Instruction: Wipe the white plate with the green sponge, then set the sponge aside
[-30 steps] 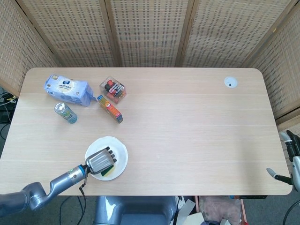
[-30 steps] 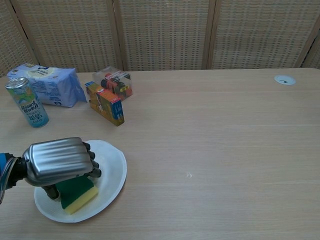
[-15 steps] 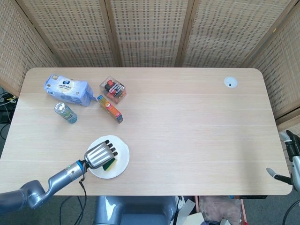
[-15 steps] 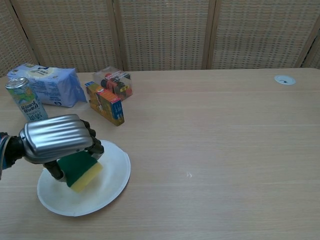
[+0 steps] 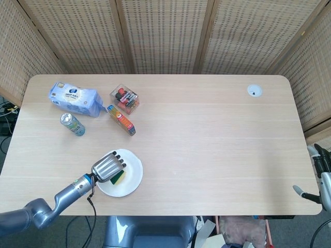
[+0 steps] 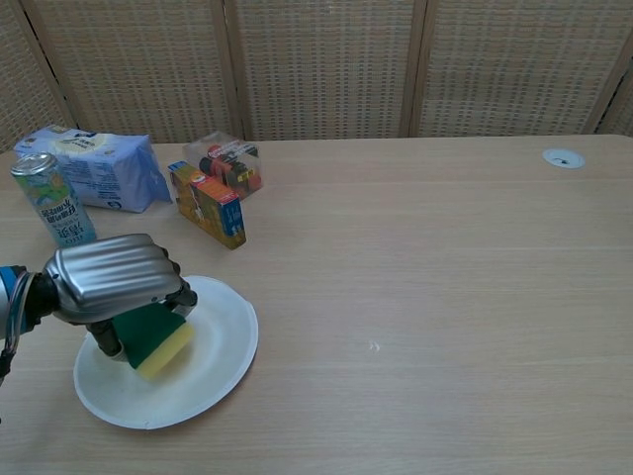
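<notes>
The left hand grasps the green sponge, fingers curled over its top, holding it over the left part of the white plate. The plate sits near the front left edge of the surface. The right hand shows only partly at the frame edge; it is open.

Looks like a robot lab or test setup, staged w/ household goods rather than a lived-in home. Pale wood-look desk w/ rounded corners and a cable grommet, as on office furniture. Closed in behind by woven rattan screens, hinged panels acting as a backdrop. Cables on the floor at far left. Grocery props grouped at one end: wipes pack, drink can, clear box of small bottles, orange carton.
</notes>
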`<control>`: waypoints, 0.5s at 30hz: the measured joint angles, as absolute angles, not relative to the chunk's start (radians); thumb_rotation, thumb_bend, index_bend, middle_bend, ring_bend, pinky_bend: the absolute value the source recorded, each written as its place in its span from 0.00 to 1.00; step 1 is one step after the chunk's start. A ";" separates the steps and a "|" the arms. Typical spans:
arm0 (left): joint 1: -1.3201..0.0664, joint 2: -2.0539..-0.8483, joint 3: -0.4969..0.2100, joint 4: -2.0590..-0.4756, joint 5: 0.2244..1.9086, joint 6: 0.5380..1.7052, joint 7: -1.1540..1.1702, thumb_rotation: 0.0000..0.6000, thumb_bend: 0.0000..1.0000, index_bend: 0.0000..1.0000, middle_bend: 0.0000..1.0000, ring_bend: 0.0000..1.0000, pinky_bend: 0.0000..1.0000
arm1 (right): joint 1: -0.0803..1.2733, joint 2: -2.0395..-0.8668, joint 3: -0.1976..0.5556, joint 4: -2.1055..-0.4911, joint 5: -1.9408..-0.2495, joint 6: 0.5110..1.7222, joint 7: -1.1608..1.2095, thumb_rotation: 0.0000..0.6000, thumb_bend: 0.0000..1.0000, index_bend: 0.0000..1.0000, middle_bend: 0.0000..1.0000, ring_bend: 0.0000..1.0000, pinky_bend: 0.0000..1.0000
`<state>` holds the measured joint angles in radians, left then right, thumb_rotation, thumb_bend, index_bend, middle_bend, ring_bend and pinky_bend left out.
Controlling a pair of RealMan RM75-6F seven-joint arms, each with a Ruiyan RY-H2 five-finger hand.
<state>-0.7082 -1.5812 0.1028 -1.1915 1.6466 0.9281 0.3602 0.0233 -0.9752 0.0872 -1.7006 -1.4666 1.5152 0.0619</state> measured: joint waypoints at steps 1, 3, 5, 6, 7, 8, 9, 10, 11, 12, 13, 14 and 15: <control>-0.708 -1.591 0.103 -1.180 1.645 0.923 0.359 1.00 0.41 0.73 0.65 0.46 0.44 | 0.024 -0.976 0.088 -1.700 -1.463 1.513 0.061 1.00 0.00 0.00 0.00 0.00 0.00; -0.707 -1.605 0.104 -1.163 1.642 0.919 0.356 1.00 0.41 0.73 0.65 0.46 0.44 | 0.026 -0.976 0.090 -1.700 -1.460 1.511 0.061 1.00 0.00 0.00 0.00 0.00 0.00; -0.702 -1.621 0.106 -1.143 1.640 0.919 0.351 1.00 0.41 0.73 0.65 0.46 0.44 | 0.026 -0.976 0.090 -1.700 -1.459 1.509 0.061 1.00 0.00 0.00 0.00 0.00 0.00; -0.699 -1.627 0.107 -1.137 1.639 0.921 0.346 1.00 0.41 0.73 0.65 0.46 0.44 | 0.026 -0.976 0.090 -1.700 -1.459 1.509 0.061 1.00 0.00 0.00 0.00 0.00 0.00; -0.696 -1.631 0.108 -1.131 1.637 0.922 0.337 1.00 0.41 0.73 0.65 0.46 0.44 | 0.026 -0.976 0.090 -1.700 -1.459 1.509 0.061 1.00 0.00 0.00 0.00 0.00 0.00; -0.693 -1.633 0.109 -1.127 1.636 0.922 0.332 1.00 0.41 0.73 0.65 0.46 0.44 | 0.026 -0.976 0.090 -1.700 -1.459 1.509 0.061 1.00 0.00 0.00 0.00 0.00 0.00; -0.691 -1.635 0.110 -1.125 1.635 0.923 0.327 1.00 0.41 0.73 0.65 0.46 0.44 | 0.026 -0.976 0.089 -1.700 -1.460 1.510 0.061 1.00 0.00 0.00 0.00 0.00 0.00; -0.690 -1.635 0.110 -1.125 1.634 0.925 0.325 1.00 0.41 0.73 0.65 0.46 0.44 | 0.025 -0.975 0.089 -1.701 -1.462 1.513 0.061 1.00 0.00 0.00 0.00 0.00 0.00; -0.690 -1.634 0.109 -1.127 1.634 0.927 0.323 1.00 0.41 0.73 0.65 0.46 0.44 | 0.024 -0.975 0.089 -1.702 -1.463 1.515 0.062 1.00 0.00 0.00 0.00 0.00 0.00; -0.689 -1.632 0.107 -1.133 1.633 0.929 0.319 1.00 0.41 0.73 0.65 0.46 0.44 | 0.023 -0.974 0.089 -1.703 -1.464 1.517 0.063 1.00 0.00 0.00 0.00 0.00 0.00; -0.689 -1.625 0.101 -1.148 1.632 0.937 0.312 1.00 0.41 0.73 0.65 0.46 0.44 | 0.023 -0.974 0.088 -1.704 -1.465 1.517 0.063 1.00 0.00 0.00 0.00 0.00 0.00; -0.690 -1.618 0.097 -1.162 1.631 0.945 0.308 1.00 0.42 0.73 0.65 0.46 0.44 | 0.022 -0.973 0.088 -1.704 -1.466 1.518 0.063 1.00 0.00 0.00 0.00 0.00 0.00; -0.690 -1.608 0.092 -1.178 1.631 0.952 0.305 1.00 0.42 0.73 0.65 0.46 0.44 | 0.022 -0.974 0.088 -1.704 -1.466 1.519 0.063 1.00 0.00 0.00 0.00 0.00 0.00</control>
